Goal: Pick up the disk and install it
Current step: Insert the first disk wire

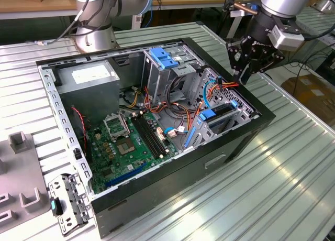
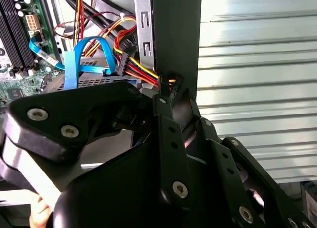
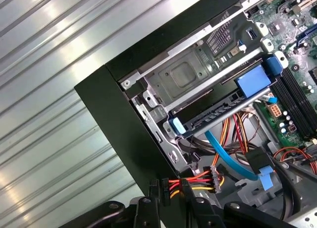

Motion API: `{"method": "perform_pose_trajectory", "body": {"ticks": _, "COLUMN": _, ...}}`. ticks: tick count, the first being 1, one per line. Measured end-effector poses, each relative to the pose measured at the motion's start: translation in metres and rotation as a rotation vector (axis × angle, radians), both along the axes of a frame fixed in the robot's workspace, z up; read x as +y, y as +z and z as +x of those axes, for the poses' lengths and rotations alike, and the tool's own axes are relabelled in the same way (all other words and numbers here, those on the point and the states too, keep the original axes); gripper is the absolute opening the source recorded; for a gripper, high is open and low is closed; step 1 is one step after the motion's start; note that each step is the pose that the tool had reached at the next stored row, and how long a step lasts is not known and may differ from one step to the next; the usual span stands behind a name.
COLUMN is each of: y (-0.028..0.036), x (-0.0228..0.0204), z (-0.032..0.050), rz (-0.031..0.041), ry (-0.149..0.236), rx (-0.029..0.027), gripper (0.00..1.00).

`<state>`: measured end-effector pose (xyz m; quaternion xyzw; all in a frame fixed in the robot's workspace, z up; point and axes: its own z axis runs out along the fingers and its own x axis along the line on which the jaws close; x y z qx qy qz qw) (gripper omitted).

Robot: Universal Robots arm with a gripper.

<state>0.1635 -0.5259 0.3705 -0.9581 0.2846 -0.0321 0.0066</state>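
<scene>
**Disk in the drive bay – gripper above the case edge**

Disk (image 3: 213,116) sits slotted into the drive bay of the open computer case (image 1: 172,183), its blue bracket ends showing at each side. In the exterior view the bay lies toward 4 o'clock inside the case. The gripper (image 1: 244,78) hangs at 1 o'clock from it – over the case wall, beside red and yellow wires (image 3: 195,181). Whether its fingers grip anything, I cannot tell.

End effector (image 1: 250,68) fingertips at wire bundle (image 3: 195,180).
</scene>
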Motion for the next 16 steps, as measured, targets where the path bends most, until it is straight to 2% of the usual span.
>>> {"method": "perform_pose_trajectory", "body": {"ticks": 4, "y": -0.0050, "x": 0.0000, "z": 0.0002, "rz": -0.0003, "ry": 0.007, "rx": -0.0019, "gripper": 0.29}}
{"method": "perform_pose_trajectory", "body": {"ticks": 5, "y": -0.0055, "x": 0.0000, "z": 0.0002, "rz": -0.0005, "ry": 0.007, "rx": -0.0029, "gripper": 0.22}}
{"method": "perform_pose_trajectory", "body": {"ticks": 6, "y": -0.0054, "x": 0.0000, "z": 0.0003, "rz": -0.0006, "ry": 0.007, "rx": -0.0030, "gripper": 0.22}}
{"method": "perform_pose_trajectory", "body": {"ticks": 7, "y": -0.0042, "x": 0.0000, "z": 0.0002, "rz": -0.0005, "ry": 0.007, "rx": -0.0030, "gripper": 0.17}}
{"method": "perform_pose_trajectory", "body": {"ticks": 16, "y": 0.0000, "x": 0.0000, "z": 0.0002, "rz": 0.0002, "ry": 0.007, "rx": -0.0030, "gripper": 0.17}}
